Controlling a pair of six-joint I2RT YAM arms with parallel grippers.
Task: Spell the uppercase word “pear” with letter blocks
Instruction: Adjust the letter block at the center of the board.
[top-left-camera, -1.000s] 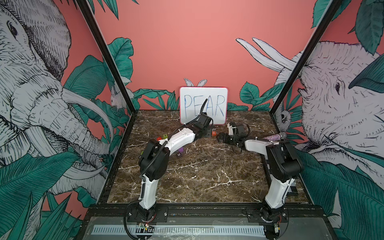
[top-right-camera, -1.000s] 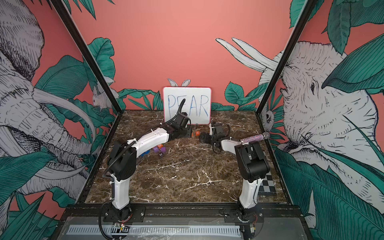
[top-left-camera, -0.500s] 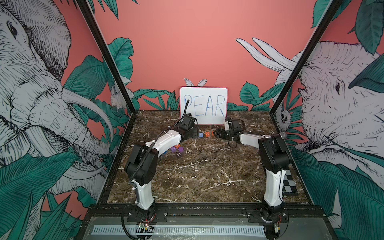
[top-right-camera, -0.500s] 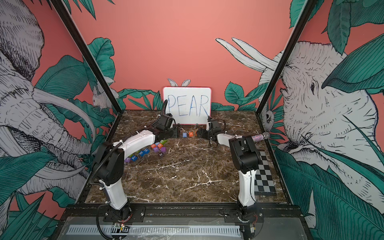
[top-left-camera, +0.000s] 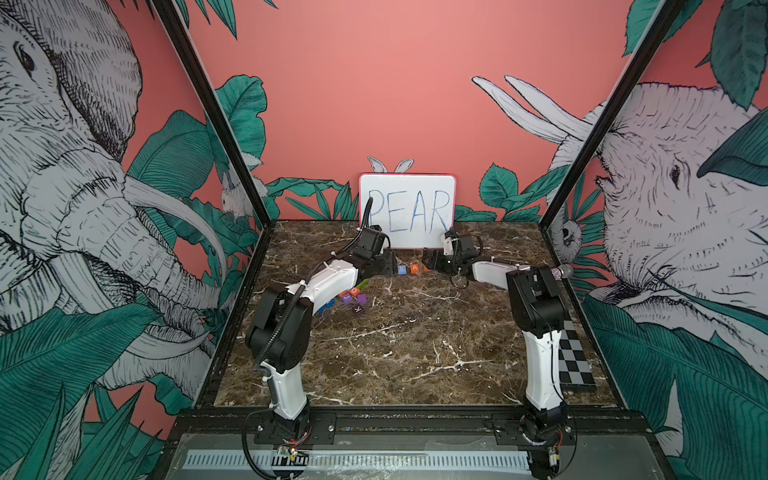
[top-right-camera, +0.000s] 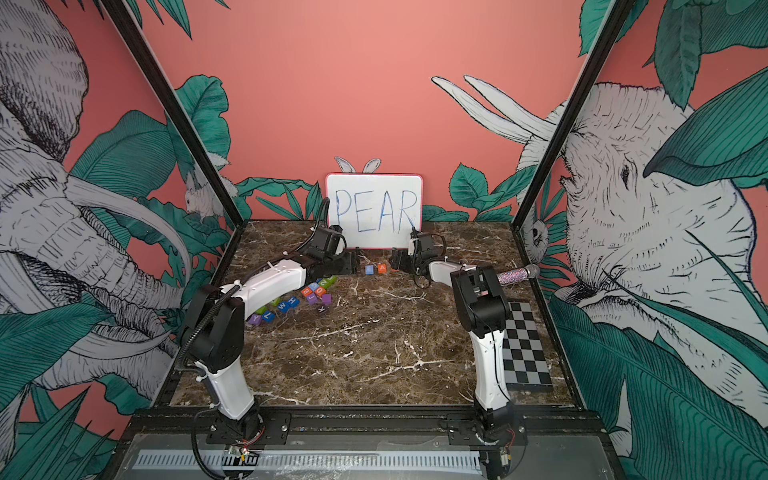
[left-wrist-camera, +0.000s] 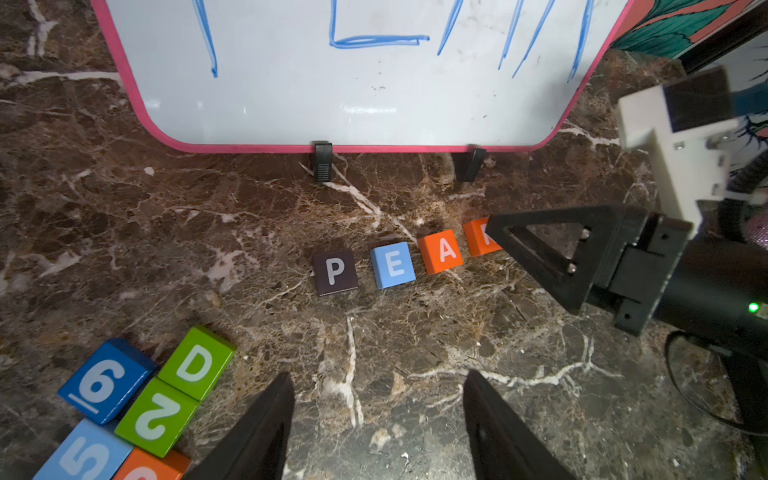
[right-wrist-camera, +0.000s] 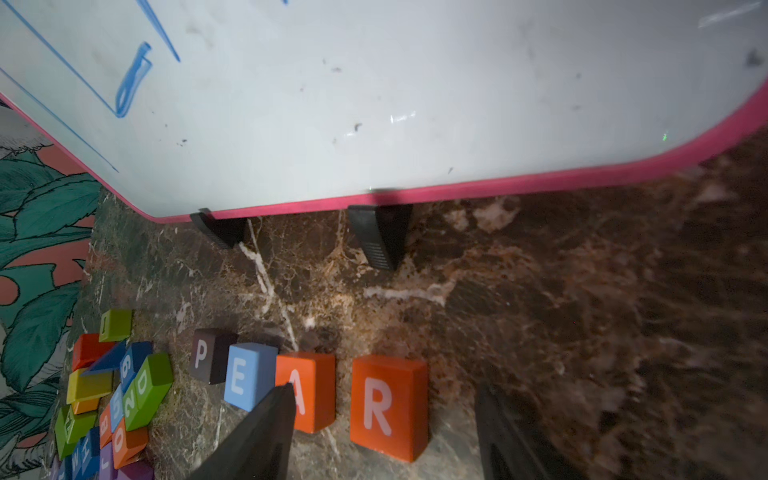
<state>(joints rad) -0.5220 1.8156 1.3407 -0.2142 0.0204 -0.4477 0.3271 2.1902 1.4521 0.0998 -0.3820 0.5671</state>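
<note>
Plainly, the word looks spelled: the P block (left-wrist-camera: 335, 272), E block (left-wrist-camera: 392, 264), A block (left-wrist-camera: 441, 251) and R block (right-wrist-camera: 388, 407) lie letter-up in one slightly bowed row on the table (left-wrist-camera: 415, 332). The row sits just in front of the whiteboard (left-wrist-camera: 374, 104), between the two arms.

The main danger is the right gripper (right-wrist-camera: 384, 388). Its fingers stand apart with nothing clamped, one tip just beside the A block, and the R block shows in the gap between them. Whether a tip touches it I cannot tell. If that gripper shuts or swings sideways while pulling away, I judge it would twist or drag the R block, perhaps the A block too, and spoil the row.

The left gripper (left-wrist-camera: 378, 374), fingers also spread and empty, hangs back from the P block, so it threatens less. A careless retreat could scatter the spare blocks (top-right-camera: 299, 301) toward the row.

Counted: four task blocks, two grippers, one whiteboard, one checkered mat (top-right-camera: 523, 345). The spare blocks number at least ten, heaped too closely for an exact count.
</note>
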